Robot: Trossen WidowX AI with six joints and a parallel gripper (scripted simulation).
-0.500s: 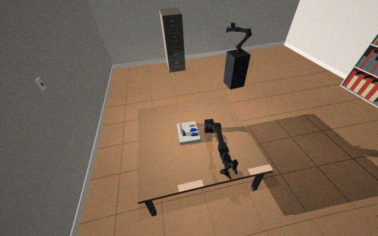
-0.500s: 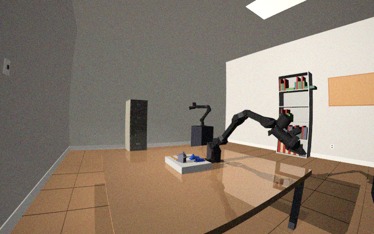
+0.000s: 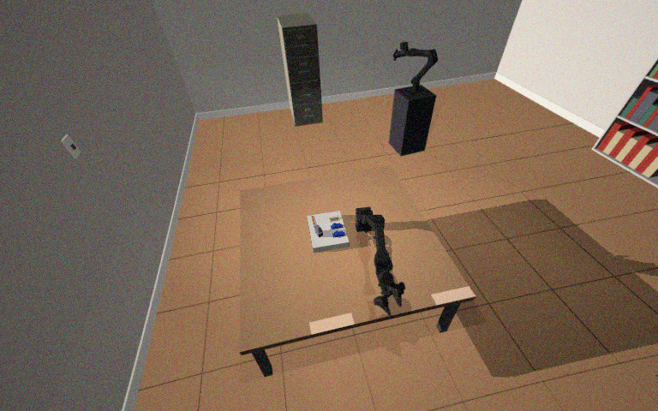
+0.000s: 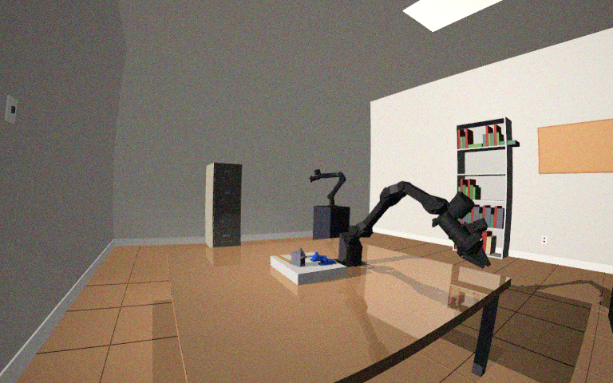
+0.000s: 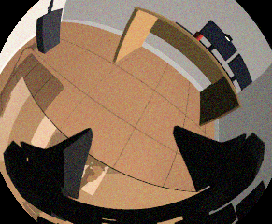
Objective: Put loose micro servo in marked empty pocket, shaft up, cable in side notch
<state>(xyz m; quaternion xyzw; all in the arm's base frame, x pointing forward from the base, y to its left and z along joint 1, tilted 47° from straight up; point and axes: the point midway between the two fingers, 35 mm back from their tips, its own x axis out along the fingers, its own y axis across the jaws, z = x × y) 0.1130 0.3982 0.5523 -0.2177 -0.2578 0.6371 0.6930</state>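
Note:
The white deck (image 3: 331, 247) (image 4: 321, 277) lies on the table beside the arm's base. Two small blue parts (image 3: 338, 234) (image 4: 319, 258) sit on it on the side near the base. A grey block (image 3: 318, 231) (image 4: 297, 257) with a raised top stands on the other side, with a thin orange strip (image 4: 282, 257) near it. A small tan mark (image 3: 333, 218) shows at the back of the deck. Which part is the loose servo, and its cable, are too small to tell. My gripper (image 3: 394, 308) (image 4: 484, 264) (image 5: 133, 132) is open and empty, high above the table's edge, far from the deck.
The brown table (image 3: 272, 285) (image 4: 253, 322) carries the deck and the arm's base (image 3: 363, 218) (image 4: 350, 250). Two pale patches (image 3: 331, 323) (image 3: 452, 294) lie along its near edge. A cabinet (image 3: 304, 71) (image 4: 227, 206) and another arm on a pedestal (image 3: 410, 122) (image 4: 330, 222) stand beyond it.

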